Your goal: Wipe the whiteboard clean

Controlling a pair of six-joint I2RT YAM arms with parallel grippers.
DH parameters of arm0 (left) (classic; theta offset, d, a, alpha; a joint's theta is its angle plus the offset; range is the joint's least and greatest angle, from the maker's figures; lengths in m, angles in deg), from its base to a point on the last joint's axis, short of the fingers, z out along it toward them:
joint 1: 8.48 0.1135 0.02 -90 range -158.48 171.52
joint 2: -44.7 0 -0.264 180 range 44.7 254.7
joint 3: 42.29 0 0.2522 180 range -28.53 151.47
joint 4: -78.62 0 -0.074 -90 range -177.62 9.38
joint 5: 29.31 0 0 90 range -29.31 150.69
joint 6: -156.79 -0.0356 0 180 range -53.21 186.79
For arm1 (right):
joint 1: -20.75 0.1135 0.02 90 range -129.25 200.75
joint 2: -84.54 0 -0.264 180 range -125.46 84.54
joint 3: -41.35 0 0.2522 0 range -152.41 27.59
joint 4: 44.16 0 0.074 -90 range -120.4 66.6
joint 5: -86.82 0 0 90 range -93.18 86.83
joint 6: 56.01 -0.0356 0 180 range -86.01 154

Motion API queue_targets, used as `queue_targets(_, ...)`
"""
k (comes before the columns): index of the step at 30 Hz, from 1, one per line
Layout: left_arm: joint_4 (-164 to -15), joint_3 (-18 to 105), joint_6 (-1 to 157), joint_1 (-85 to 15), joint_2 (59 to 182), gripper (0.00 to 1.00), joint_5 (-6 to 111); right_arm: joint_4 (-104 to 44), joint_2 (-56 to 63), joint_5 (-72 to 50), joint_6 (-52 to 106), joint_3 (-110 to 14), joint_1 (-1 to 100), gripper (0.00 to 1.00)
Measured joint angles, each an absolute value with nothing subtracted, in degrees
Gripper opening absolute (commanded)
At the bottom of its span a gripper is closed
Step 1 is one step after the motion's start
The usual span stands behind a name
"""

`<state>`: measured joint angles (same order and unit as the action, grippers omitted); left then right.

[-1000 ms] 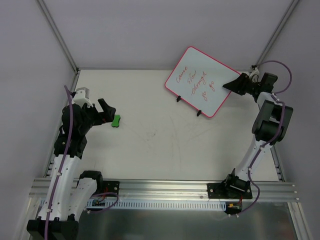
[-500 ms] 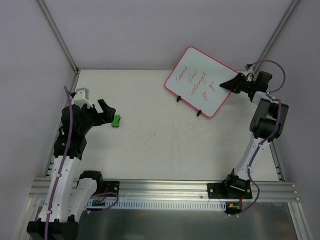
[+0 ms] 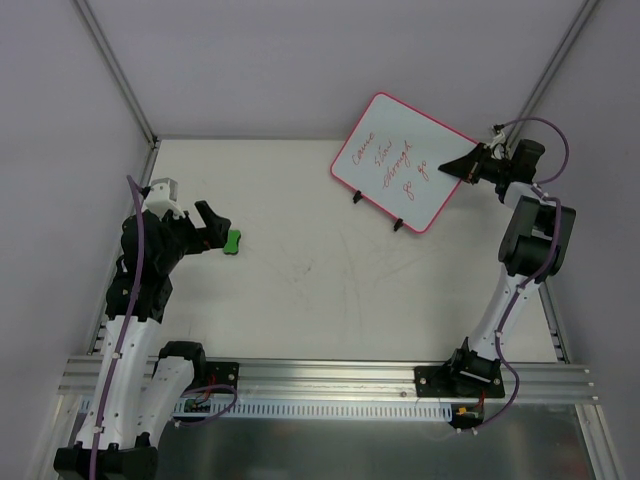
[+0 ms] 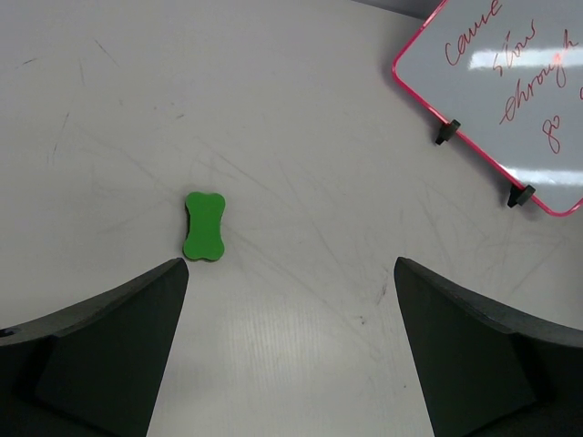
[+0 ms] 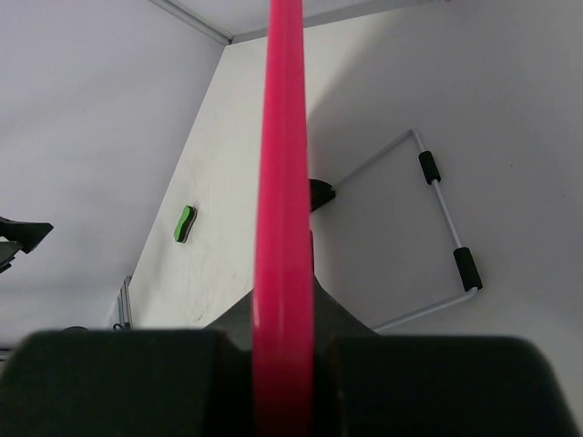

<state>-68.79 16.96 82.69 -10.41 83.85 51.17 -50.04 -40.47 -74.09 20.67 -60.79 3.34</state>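
Note:
The whiteboard (image 3: 398, 160), white with a pink frame, two black feet and red handwriting, stands tilted at the back right of the table. My right gripper (image 3: 462, 165) is shut on its right edge. In the right wrist view the pink frame (image 5: 282, 164) runs straight up between the closed fingers of my right gripper (image 5: 282, 314). The green bone-shaped eraser (image 3: 233, 241) lies flat at the left. My left gripper (image 3: 212, 228) hovers open just left of it, touching nothing. In the left wrist view the eraser (image 4: 204, 226) sits ahead of my left gripper (image 4: 291, 278), near the left finger, with the whiteboard (image 4: 510, 91) at top right.
A wire stand with black sleeves (image 5: 444, 228) props the board from behind. Grey walls enclose the table on the left, back and right. An aluminium rail (image 3: 330, 380) carries both arm bases along the near edge.
My right gripper has closed on the whiteboard's right edge and its wrist has shifted slightly left. The left arm has barely moved.

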Motion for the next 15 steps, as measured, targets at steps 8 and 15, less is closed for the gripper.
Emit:
queue_targets(8,-68.42,16.96,82.69,-10.41,83.13,0.99,51.17,-60.40,-40.91,-72.60,12.02,-59.08,2.40,0.00)
queue_targets(15,-68.16,16.94,82.65,-10.41,82.28,0.99,51.17,-82.15,-44.34,-72.69,-5.62,-58.80,-0.15,0.00)
